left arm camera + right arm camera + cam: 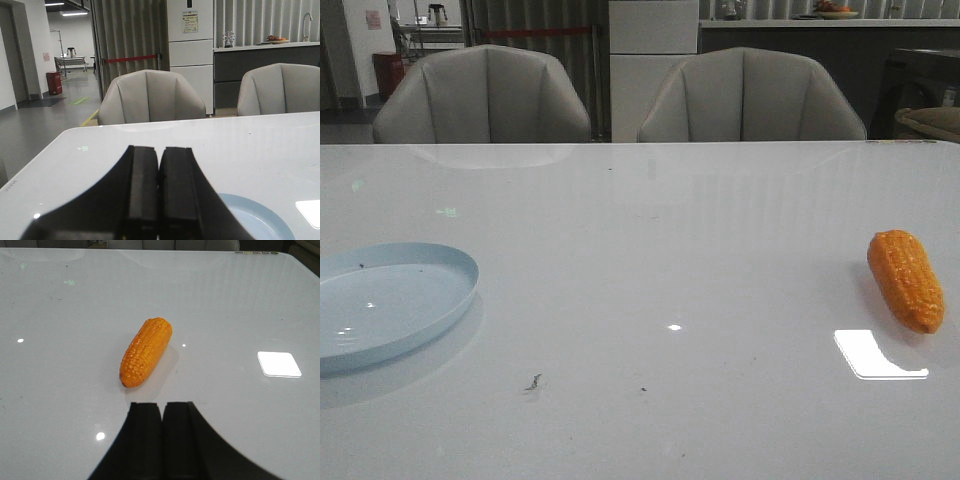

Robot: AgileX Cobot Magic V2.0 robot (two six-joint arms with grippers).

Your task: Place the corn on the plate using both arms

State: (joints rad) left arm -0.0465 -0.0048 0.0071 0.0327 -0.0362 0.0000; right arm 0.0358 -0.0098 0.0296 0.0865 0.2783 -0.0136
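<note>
The orange corn [907, 280] lies on the white table near its right edge, bumpy and tapered. The right wrist view shows the corn [145, 351] a short way beyond my right gripper [162, 407], whose black fingers are shut together with nothing between them. The pale blue plate [390, 300] rests at the left edge of the table, bare except for a few dark specks. In the left wrist view my left gripper [159, 152] is shut and empty, with the plate [260, 220] partly hidden behind its fingers. Neither gripper shows in the front view.
Two grey chairs [485, 95] [750, 95] stand behind the table's far edge. Small dark specks [533, 382] lie on the table near the front. A bright light reflection [875, 355] sits beside the corn.
</note>
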